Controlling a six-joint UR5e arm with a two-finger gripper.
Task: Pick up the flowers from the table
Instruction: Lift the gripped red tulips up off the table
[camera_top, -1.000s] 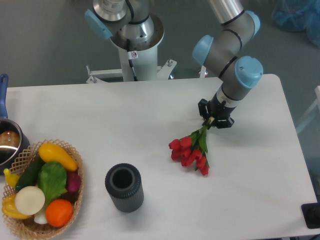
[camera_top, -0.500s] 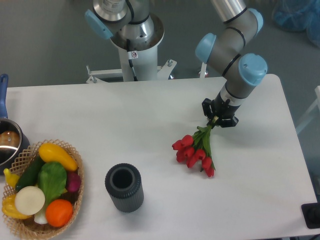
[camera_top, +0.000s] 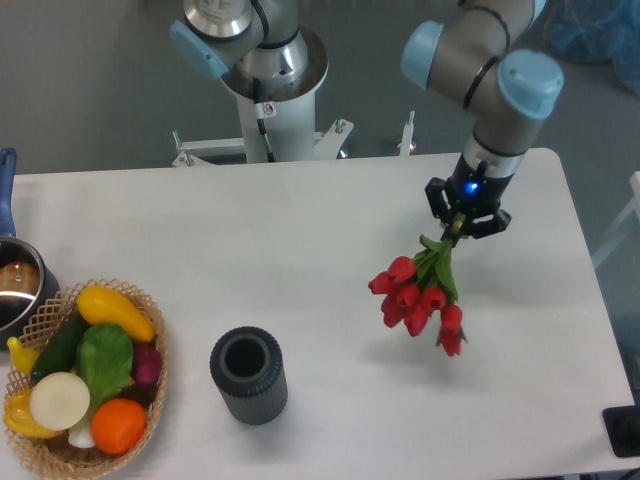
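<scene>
The flowers (camera_top: 418, 297), a bunch of red tulips with green leaves, hang heads-down above the white table (camera_top: 300, 230) at right of centre. A faint shadow lies on the table beneath them. My gripper (camera_top: 462, 222) is shut on the green stems at the top of the bunch, with the arm reaching in from the upper right. The stem ends are hidden between the fingers.
A dark ribbed cylinder vase (camera_top: 248, 376) stands upright at front centre. A wicker basket (camera_top: 150, 400) of colourful vegetables sits at the front left, with a metal pot (camera_top: 18, 290) behind it. The robot base (camera_top: 268, 90) stands beyond the table's far edge.
The gripper has risen and shifted right with the flowers in it. The tulip heads have left the table and now hang free.
</scene>
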